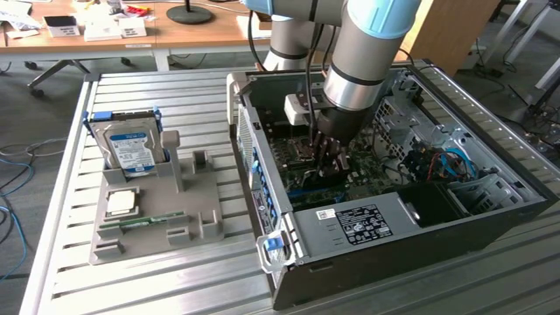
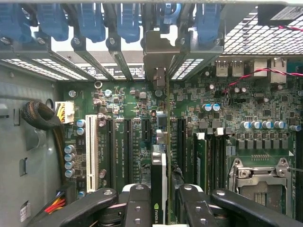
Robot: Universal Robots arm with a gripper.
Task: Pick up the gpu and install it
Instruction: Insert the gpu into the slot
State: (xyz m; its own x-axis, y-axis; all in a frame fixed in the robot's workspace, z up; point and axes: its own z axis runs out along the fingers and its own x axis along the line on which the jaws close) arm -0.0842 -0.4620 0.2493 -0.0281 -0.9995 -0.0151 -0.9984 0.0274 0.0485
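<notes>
The gpu stands on edge between my fingers, a thin dark card with a green logo near the grip. Its metal bracket reaches the rear slot openings of the case. My gripper is shut on the gpu, directly over the green motherboard and in line with the long black expansion slots. I cannot tell whether the card's edge sits in a slot. In the exterior view my gripper reaches down inside the open computer case.
The processor socket and memory slots lie beside the card. A cable bundle runs along the case wall. Outside the case, a grey holder carries a hard drive, a processor and a memory stick.
</notes>
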